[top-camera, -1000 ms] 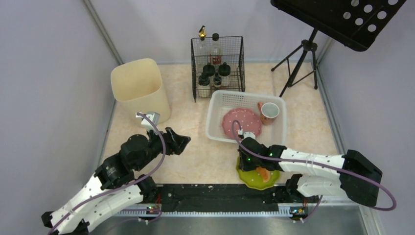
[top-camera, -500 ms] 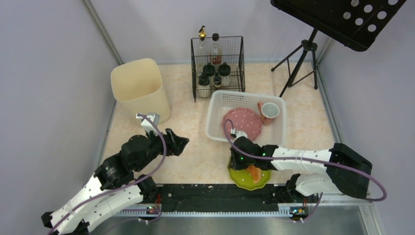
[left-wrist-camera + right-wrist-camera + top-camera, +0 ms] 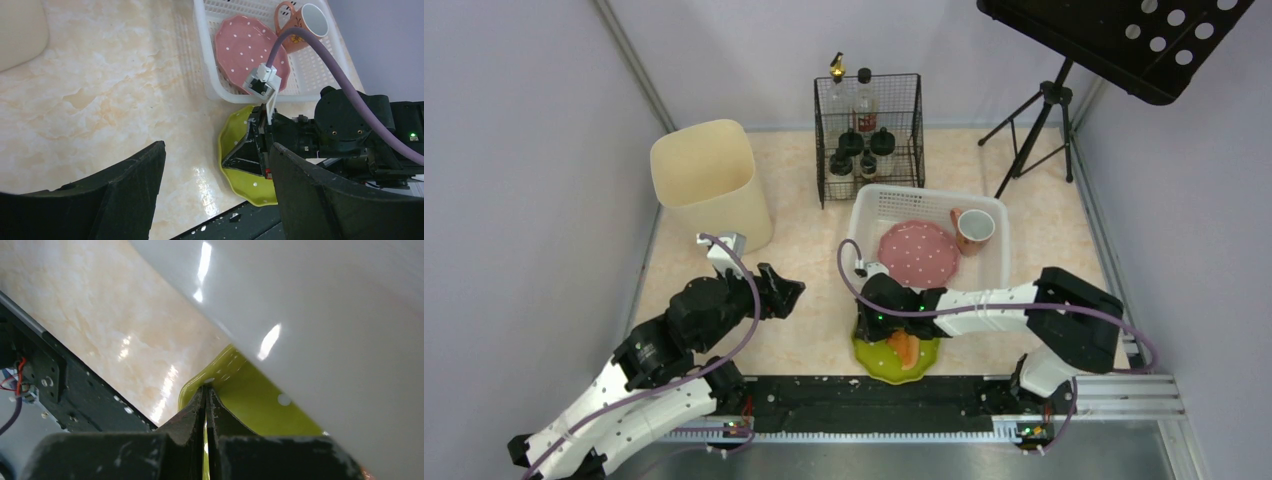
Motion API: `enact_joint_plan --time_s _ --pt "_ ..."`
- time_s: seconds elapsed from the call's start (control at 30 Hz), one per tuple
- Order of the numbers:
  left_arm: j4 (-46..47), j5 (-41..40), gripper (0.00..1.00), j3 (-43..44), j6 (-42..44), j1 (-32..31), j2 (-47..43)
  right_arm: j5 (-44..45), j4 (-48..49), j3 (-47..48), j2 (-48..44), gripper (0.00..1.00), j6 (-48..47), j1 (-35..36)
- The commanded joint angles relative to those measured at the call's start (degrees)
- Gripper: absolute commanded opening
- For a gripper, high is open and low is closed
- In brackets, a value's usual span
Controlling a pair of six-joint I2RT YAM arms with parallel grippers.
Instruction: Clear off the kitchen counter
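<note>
The kitchen counter (image 3: 809,250) is beige-pink marbled stone. A lime-green dotted plate (image 3: 881,366) with an orange food piece (image 3: 905,350) on it lies near the counter's front edge. My right gripper (image 3: 868,318) is shut on the plate's left rim; in the right wrist view (image 3: 206,390) the jaws pinch the green rim (image 3: 260,407). My left gripper (image 3: 789,290) is open and empty above bare counter, left of the plate; in its own view (image 3: 217,147) the plate (image 3: 250,190) and the right gripper (image 3: 242,155) lie between its fingers.
A white basket (image 3: 862,215) behind the plate holds a pink dotted plate (image 3: 919,250) and a cup (image 3: 974,230). A cream bin (image 3: 709,185) stands back left, a wire rack of bottles (image 3: 869,130) at the back, a tripod stand (image 3: 1039,130) back right. A black rail (image 3: 864,400) runs along the front.
My right gripper has moved left along the front edge, taking the green plate and the orange piece with it. The left arm has barely moved.
</note>
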Motion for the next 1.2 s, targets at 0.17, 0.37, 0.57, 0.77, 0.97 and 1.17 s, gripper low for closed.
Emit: enact_joint_plan --time_s 0.17,0.37,0.57,0.77,0.97,1.17 --pt "-3.67 -3.69 0.81 2.38 -3.21 -0.14 -0.58 -2.32 10.36 13.50 11.89 0.00 1.32 2.24" --pt "-5.04 -4.46 0.80 1.81 -4.74 -0.14 -0.84 -2.35 10.25 20.15 14.87 0.00 1.05 2.64" --pt "-6.81 -6.99 0.80 1.39 -6.33 -0.14 -0.60 0.87 10.07 18.82 8.71 0.30 0.81 2.65" --pt "-4.85 -6.17 0.79 -2.22 -9.49 -0.15 -0.17 7.14 3.93 14.40 -1.36 0.47 -1.05 2.64" --pt "1.23 0.72 0.79 -7.82 -10.45 -0.14 4.94 12.01 -5.05 8.24 -12.98 0.52 -2.65 2.64" --pt "9.48 9.28 0.79 -12.80 -10.35 -0.14 11.50 17.91 -16.07 2.69 -24.55 0.55 -3.08 2.65"
